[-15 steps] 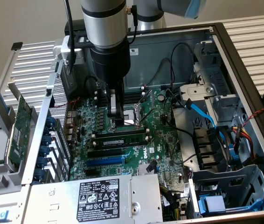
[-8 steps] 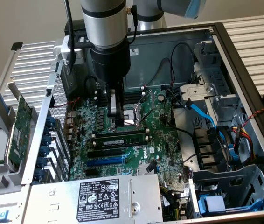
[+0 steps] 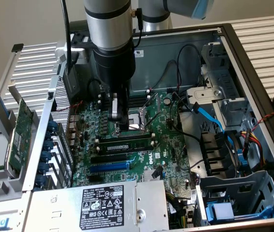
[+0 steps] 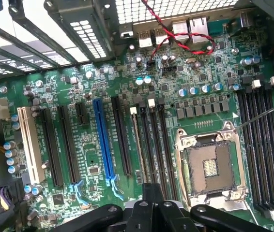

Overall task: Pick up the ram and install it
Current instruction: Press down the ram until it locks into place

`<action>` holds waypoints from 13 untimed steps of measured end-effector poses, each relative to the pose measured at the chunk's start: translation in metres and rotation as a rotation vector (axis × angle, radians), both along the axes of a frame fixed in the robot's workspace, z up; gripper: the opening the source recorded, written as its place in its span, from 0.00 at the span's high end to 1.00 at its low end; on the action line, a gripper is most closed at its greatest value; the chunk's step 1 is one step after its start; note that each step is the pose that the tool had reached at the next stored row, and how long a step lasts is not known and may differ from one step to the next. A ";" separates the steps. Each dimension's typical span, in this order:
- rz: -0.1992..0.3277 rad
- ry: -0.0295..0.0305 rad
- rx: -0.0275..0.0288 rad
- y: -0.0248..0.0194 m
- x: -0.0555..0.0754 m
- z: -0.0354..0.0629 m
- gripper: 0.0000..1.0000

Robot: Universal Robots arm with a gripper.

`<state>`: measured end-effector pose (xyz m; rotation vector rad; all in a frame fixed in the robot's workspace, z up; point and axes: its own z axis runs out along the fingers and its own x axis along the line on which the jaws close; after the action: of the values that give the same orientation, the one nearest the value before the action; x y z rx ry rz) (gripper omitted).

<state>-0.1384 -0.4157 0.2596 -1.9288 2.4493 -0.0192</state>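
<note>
Exterior view: the dark claw (image 3: 119, 123) hangs at the end of the silver-and-black arm, left of centre in the frame. Its fingers are drawn tight together over the silver processor socket (image 3: 139, 121). The ram (image 3: 125, 143), a long narrow green stick, lies just below the claw tip in the frame, near it but apart from it. It sits lengthwise in a black slot with a white clip at each end.

The open grey metal computer case (image 3: 253, 63) holds the green motherboard (image 3: 161, 150) that carries the socket and slots. It also holds a silver power supply box (image 3: 103, 203) with a black label at the lower edge, and a grey drive cage (image 3: 238, 193) with a blue latch at the lower right. A wider green expansion card (image 3: 20, 133) with a metal bracket stands outside the case, at the exterior view's left.

Wrist view: the claw (image 4: 151, 195) shows as closed black fingers over the board. The ram (image 4: 138, 150) is seen edge-on as a thin strip in one of the black slots, beside the claw tip. It lies between the long blue slot (image 4: 104, 140) and the processor socket (image 4: 209, 166).
</note>
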 end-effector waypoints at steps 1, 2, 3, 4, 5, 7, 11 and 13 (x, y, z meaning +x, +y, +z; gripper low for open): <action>-0.018 0.0000 0.0000 0.0000 0.000 -0.0001 0.90; -0.034 0.0001 -0.0001 0.0000 0.000 -0.0002 0.90; -0.048 0.0001 -0.0001 0.0000 0.000 -0.0002 0.90; -0.060 0.0001 -0.0001 0.0000 0.000 -0.0003 0.90; -0.071 0.0001 0.0000 0.0000 0.000 -0.0003 0.90; -0.098 0.0002 0.0000 0.0000 0.000 -0.0003 0.90; -0.156 0.0004 0.0001 0.0000 0.000 -0.0004 0.90; -0.187 0.0004 0.0000 0.0000 0.000 -0.0004 0.90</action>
<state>-0.1385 -0.4156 0.2592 -1.6927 2.6200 -0.0222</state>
